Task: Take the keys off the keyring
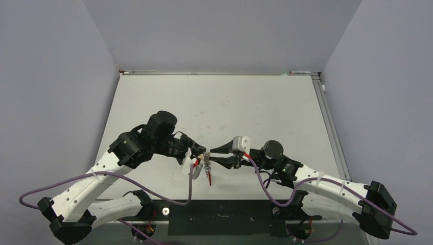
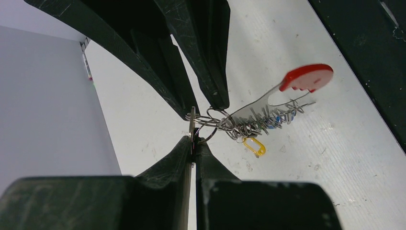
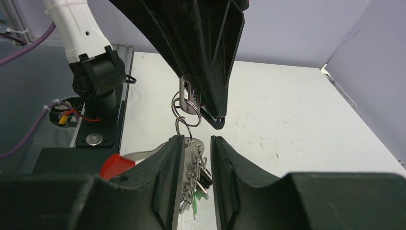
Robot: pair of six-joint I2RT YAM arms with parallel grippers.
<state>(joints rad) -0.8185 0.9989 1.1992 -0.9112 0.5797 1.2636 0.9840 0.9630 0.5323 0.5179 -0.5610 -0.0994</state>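
Observation:
The keyring hangs in the air between the two grippers: a red crescent [image 2: 306,77] joined to a curved grey toothed strip [image 2: 253,108]. The keys [image 2: 263,122] are bunched along the strip, with a yellow tag [image 2: 253,145] below them. My left gripper [image 2: 194,139] is shut on a small metal ring at the strip's end. My right gripper [image 3: 196,140] is open and is just short of the bunch's top. Its left finger [image 3: 173,158] is clear of the grey strip, and a gap shows beside the black and green key heads [image 3: 201,179]. From above, the bunch [image 1: 207,164] hangs near the table's front.
The white table [image 1: 219,102] is walled by grey panels on three sides. A dark base plate [image 1: 219,217] runs along the near edge. The left arm's base [image 3: 95,81] and purple cables [image 1: 168,199] lie to the front left of the hanging bunch.

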